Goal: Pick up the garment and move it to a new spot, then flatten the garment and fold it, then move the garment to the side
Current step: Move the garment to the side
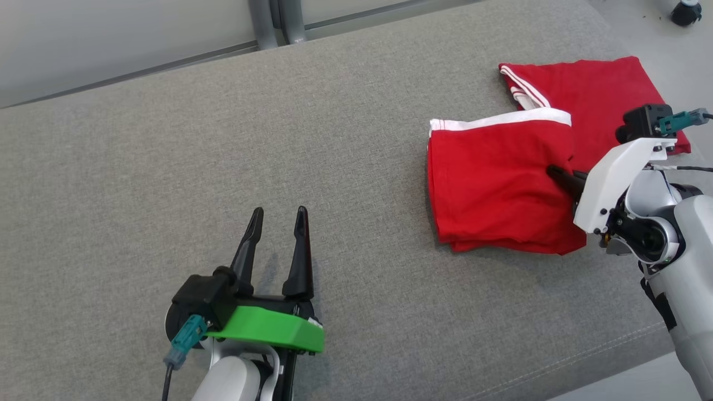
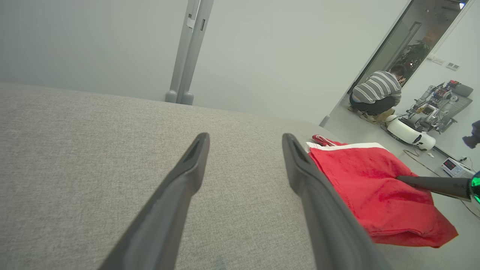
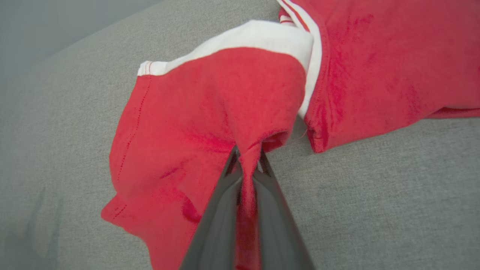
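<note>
Right pincer (image 3: 247,159) clamped on pinched fold of red garment (image 1: 496,184), likely for shifting folded bundle aside. Left pincer (image 1: 277,220) apart, idle over grey surface (image 1: 139,167).

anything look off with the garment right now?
Yes: the red garment is folded askew, its lower layers not quite stacked square. The right gripper is shut on a pinch of it, puckering the cloth. No tears visible.

right claw (image 3: 247,159) | pinching red garment (image 3: 195,112) | grey cushion (image 3: 375,195)
</note>
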Robot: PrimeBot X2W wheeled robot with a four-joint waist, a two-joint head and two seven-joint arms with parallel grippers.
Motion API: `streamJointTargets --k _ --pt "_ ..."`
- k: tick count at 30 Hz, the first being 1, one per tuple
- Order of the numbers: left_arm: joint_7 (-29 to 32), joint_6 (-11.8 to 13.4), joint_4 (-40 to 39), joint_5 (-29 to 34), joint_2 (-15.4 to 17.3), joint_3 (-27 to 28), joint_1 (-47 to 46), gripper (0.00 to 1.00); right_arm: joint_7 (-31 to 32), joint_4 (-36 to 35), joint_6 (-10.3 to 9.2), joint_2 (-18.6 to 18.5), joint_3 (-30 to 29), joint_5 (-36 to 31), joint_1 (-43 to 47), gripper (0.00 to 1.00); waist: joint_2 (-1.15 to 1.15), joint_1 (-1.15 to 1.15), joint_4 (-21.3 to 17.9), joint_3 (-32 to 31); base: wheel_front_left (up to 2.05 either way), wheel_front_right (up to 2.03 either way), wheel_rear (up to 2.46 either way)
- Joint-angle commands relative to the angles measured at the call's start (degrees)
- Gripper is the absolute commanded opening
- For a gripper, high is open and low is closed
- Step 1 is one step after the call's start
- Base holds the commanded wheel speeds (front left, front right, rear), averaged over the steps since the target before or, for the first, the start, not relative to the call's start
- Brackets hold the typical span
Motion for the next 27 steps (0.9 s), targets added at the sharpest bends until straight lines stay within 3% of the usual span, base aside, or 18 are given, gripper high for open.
streamJointTargets --k 1,11,27 --pt "0.0 -0.2 0.3 0.8 0.3 0.3 -1.1 1.00 -0.6 0.1 0.02 0.4 -0.2 -0.5 -0.8 0.00 0.56 0.00 -0.9 1.3 0.00 0.00 0.00" --pt "0.0 0.0 0.5 1.1 0.3 1.5 0.0 1.00 -0.9 -0.7 0.02 -0.3 -0.1 -1.1 -2.9 0.00 0.56 0.00 1.2 1.1 0.00 0.00 0.00" --pt "0.0 -0.4 -0.5 1.6 0.6 1.9 -0.9 1.00 5.1 -4.1 0.02 -8.3 0.3 -4.8 -10.2 0.00 0.56 0.00 2.7 4.0 0.00 0.00 0.00"
